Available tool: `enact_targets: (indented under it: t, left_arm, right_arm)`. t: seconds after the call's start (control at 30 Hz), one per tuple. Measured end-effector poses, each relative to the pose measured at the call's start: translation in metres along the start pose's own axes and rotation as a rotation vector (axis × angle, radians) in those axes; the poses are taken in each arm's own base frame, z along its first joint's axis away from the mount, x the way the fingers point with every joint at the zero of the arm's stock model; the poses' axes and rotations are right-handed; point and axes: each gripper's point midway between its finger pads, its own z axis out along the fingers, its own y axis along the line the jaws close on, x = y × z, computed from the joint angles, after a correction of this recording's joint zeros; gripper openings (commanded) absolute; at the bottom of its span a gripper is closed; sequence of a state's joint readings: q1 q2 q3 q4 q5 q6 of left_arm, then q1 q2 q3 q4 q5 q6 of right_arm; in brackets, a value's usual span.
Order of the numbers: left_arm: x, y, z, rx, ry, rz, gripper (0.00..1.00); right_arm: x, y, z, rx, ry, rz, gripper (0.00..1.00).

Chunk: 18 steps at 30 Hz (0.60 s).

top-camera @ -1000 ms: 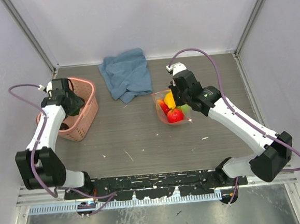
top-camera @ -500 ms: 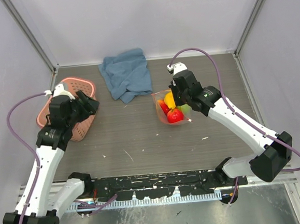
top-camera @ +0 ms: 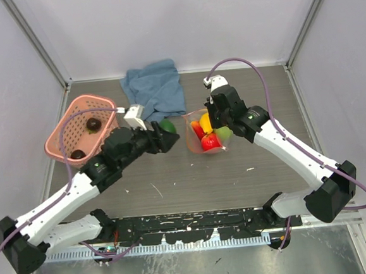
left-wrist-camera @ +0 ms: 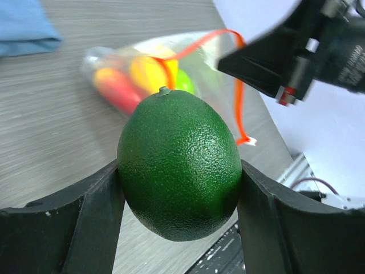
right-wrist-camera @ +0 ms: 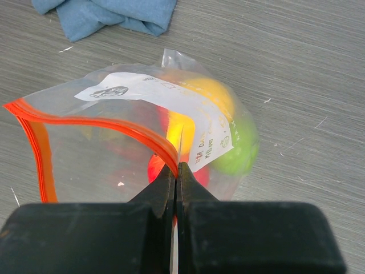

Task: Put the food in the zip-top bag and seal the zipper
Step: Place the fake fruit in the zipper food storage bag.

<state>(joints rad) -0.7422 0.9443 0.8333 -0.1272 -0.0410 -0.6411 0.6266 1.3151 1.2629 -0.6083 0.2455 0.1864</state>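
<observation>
Two grips: left end effector (left-wrist-camera: 179,194) clamps pebbly green oval fruit (left-wrist-camera: 179,162); right end effector (right-wrist-camera: 175,171) pinches clear bag (right-wrist-camera: 108,151) at zipper (right-wrist-camera: 91,121).

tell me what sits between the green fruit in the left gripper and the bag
Nothing but bare table between the green fruit and the zip-top bag, seen in the top external view.

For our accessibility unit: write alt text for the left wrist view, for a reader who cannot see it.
The left tool grips a dark green toy fruit. Behind, on the grey table, the clear zip-top bag holds red and yellow fruits, its orange zipper held by the right tool.
</observation>
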Motion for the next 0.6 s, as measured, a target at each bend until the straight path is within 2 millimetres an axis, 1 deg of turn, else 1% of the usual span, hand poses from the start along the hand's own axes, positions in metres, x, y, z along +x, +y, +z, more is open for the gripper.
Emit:
enact_targets:
  t: [0.03, 0.13, 0.2, 0.27, 0.4, 0.6]
  left_arm:
    - [0.007, -0.012, 0.006, 0.033, 0.009, 0.014, 0.25]
    - [0.025, -0.037, 0.021, 0.1, 0.032, 0.047, 0.24]
    - [0.038, -0.051, 0.034, 0.125, 0.056, 0.064, 0.24]
    - [0.047, -0.06, 0.043, 0.136, 0.066, 0.072, 0.24]
    - [0.06, -0.071, 0.059, 0.127, 0.073, 0.061, 0.23]
    - [0.053, -0.069, 0.086, 0.049, 0.031, 0.019, 0.23]
  right_arm:
    - [0.0, 0.0, 0.001, -0.001, -0.001, 0.001, 0.01]
    - [0.0, 0.001, 0.002, -0.004, -0.005, 0.005, 0.01]
    - [0.001, 0.002, 0.003, -0.008, -0.009, 0.007, 0.01]
    - [0.003, 0.002, 0.004, -0.012, -0.011, 0.009, 0.01]
    - [0.004, 0.003, 0.004, -0.016, -0.013, 0.012, 0.01]
    - [0.001, 0.003, 0.001, -0.024, -0.032, 0.018, 0.01]
